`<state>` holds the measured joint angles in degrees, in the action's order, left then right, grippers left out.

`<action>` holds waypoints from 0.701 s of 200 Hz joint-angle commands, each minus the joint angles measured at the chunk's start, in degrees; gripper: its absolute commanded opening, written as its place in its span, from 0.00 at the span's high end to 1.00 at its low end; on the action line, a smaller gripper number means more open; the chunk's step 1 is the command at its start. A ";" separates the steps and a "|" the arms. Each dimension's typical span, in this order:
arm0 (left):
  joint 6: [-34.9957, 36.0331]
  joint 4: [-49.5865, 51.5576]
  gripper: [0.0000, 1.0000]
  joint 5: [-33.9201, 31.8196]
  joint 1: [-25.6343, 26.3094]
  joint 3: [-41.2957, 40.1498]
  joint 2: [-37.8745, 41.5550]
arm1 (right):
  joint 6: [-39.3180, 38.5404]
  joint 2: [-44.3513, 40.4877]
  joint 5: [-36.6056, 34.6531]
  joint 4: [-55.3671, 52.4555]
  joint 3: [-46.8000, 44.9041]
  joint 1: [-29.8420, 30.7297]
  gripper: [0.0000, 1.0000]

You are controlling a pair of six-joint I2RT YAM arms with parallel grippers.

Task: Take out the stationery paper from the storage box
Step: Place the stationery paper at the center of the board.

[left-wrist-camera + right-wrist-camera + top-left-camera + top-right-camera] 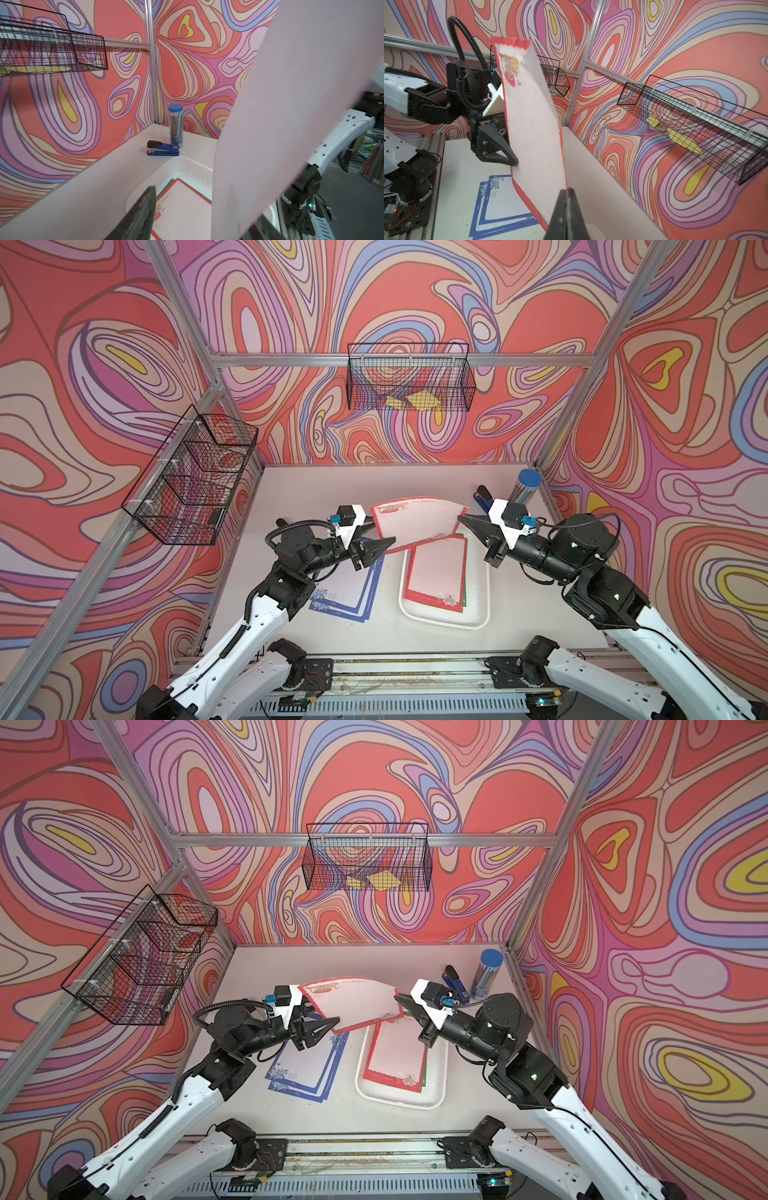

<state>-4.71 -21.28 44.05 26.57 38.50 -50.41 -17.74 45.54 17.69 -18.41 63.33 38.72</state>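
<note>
- Right jaws clenched on a corner of the red sheet (pixel 533 124).
- Left jaws stand apart; the sheet's opposite edge lies between them, touching one.
- It hangs curved above the box (pixel 440 620), mid-frame in both top views.
- A stack (pixel 436 568) lies inside the box; blue sheets (pixel 345 593) lie on the tabletop (pixel 311 489) to its left.

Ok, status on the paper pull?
Right gripper shut on red-bordered white lined sheet, held over shallow white plastic tray. Left gripper open astride its opposite edge. More red-bordered sheets in tray. Nothing blocking.
</note>
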 commanded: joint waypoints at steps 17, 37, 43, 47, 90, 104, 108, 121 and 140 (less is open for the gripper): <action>-0.10 -5.75 0.55 6.18 -0.26 -0.49 3.07 | 2.29 0.79 5.77 -0.75 1.51 0.39 1.00; -0.56 -7.45 0.62 6.72 -0.28 -1.31 4.04 | 2.18 1.63 6.52 -2.42 2.06 0.39 1.00; -0.56 -7.46 0.63 6.80 -0.22 -1.31 4.26 | 2.18 1.89 6.77 -2.82 2.15 0.42 1.00; -0.50 -7.50 0.64 6.88 -0.27 -1.39 4.42 | 2.18 2.08 6.89 -2.98 2.23 0.39 1.00; -0.56 -7.24 0.87 7.81 -0.36 -1.09 4.96 | 2.79 3.25 8.43 -3.23 2.85 0.46 1.00; -0.56 -7.11 0.92 8.02 -0.29 -1.05 4.88 | 2.87 3.24 8.41 -2.91 2.72 0.39 1.00; -0.56 -7.03 0.93 8.11 -0.31 -0.91 4.91 | 2.88 3.24 8.33 -2.79 2.68 0.39 1.00; -0.21 -6.26 1.00 8.23 -0.36 -0.71 5.04 | 2.88 3.02 8.32 -2.14 2.21 0.40 1.00; 0.86 -4.62 1.00 8.23 -0.43 -0.27 5.15 | 3.55 3.00 7.52 -1.12 1.47 0.39 1.00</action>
<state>-5.15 -25.58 50.85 26.52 37.80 -46.15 -15.35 48.90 25.10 -20.95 64.69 38.72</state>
